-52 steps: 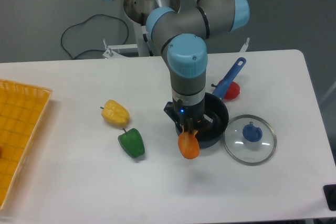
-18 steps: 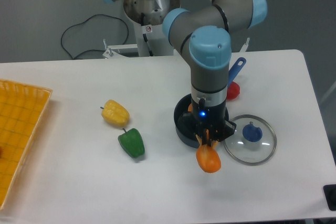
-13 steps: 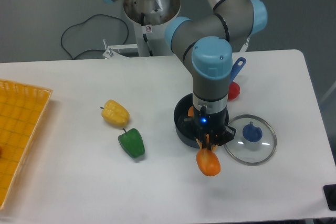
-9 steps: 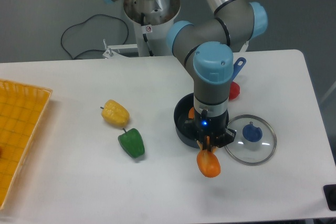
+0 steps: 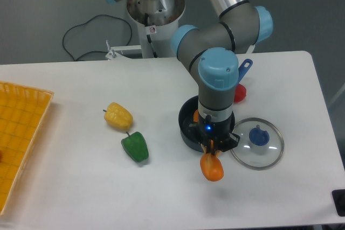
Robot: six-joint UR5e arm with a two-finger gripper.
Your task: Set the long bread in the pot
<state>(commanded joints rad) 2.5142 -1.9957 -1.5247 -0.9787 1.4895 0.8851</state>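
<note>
Since a moment ago the gripper (image 5: 212,152) has drifted slightly left, pinching the long bread (image 5: 211,167) by its upper end. It hangs at the near rim of the pot (image 5: 188,126), beside the glass lid (image 5: 256,144).

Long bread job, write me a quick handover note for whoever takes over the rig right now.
End effector: shut on the long bread, holding it by its upper end so it hangs down.
Long bread: held in front of the pot, over the table near the pot's front rim, beside the glass lid. Not inside the pot.
Pot: uncovered, partly hidden by the arm, its blue handle pointing away toward the back.
Done: bread picked up and carried to the pot.
Left: bring it over the pot's opening, lower it, release, pull the arm away.
</note>
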